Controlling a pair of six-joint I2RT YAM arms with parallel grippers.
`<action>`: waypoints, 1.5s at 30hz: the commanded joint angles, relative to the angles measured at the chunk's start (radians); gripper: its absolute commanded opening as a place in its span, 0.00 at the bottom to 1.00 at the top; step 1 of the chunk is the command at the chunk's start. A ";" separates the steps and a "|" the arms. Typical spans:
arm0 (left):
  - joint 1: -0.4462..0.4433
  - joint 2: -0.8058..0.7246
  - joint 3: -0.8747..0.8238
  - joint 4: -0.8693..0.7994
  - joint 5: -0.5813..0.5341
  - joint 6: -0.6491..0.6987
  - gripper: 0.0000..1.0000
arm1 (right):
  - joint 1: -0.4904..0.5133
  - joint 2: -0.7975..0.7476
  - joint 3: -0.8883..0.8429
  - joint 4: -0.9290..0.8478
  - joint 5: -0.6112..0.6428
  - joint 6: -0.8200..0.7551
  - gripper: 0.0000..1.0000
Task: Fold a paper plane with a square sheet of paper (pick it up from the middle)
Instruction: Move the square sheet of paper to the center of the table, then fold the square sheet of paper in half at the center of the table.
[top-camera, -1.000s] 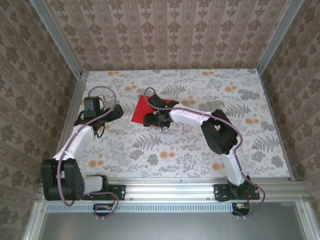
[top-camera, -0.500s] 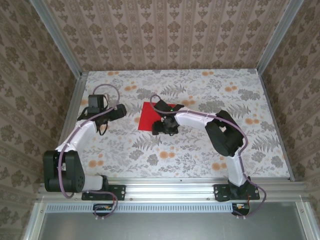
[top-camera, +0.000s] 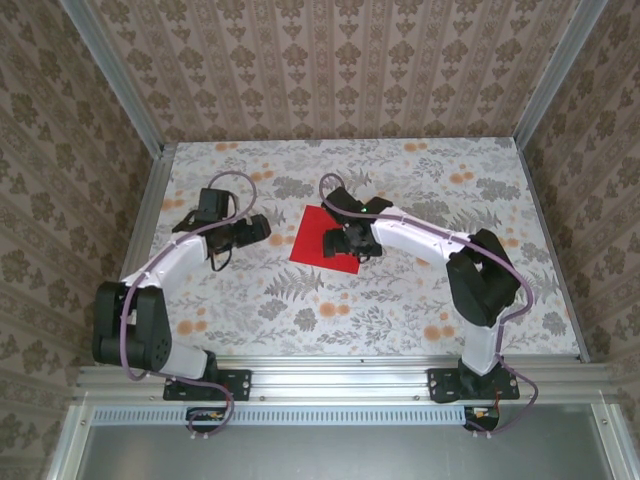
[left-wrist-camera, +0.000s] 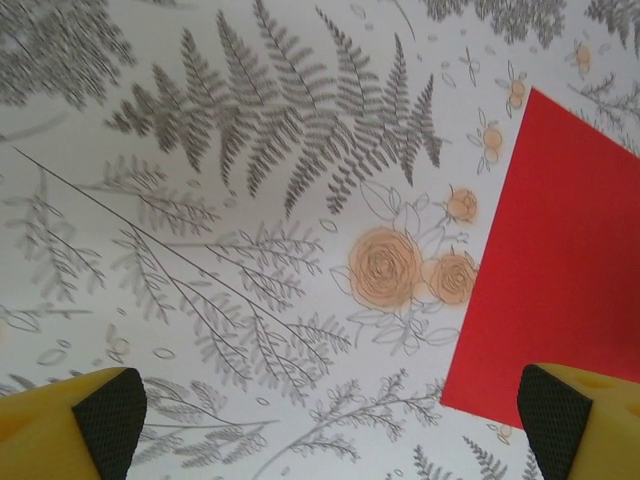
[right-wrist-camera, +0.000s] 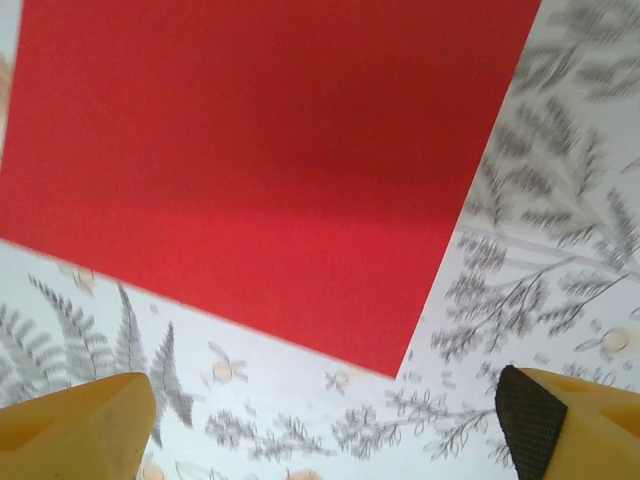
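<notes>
Pickup pending: square sheet of paper (top-camera: 320, 236) flat, 3 o'clock of left pincer (left-wrist-camera: 325, 410). It and right pincer (right-wrist-camera: 315, 425) gape wide, empty. Next: pinch centre.

**Floral counter, one red sheet**

The counter (top-camera: 420, 300) has a pale top printed with grey ferns and orange flowers. The square sheet of paper (top-camera: 312, 240) lies flat on it, a little left of centre, turned askew to the counter's edges.
</notes>
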 joint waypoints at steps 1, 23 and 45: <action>-0.018 0.024 0.040 -0.051 0.037 -0.079 0.98 | 0.005 0.108 0.096 -0.012 0.122 0.145 0.93; 0.036 0.031 0.018 -0.092 -0.034 -0.191 0.99 | 0.144 0.317 0.179 -0.136 0.138 -0.340 0.87; 0.037 0.044 -0.009 -0.090 -0.004 -0.195 1.00 | 0.082 0.240 0.240 -0.215 0.097 -0.014 1.00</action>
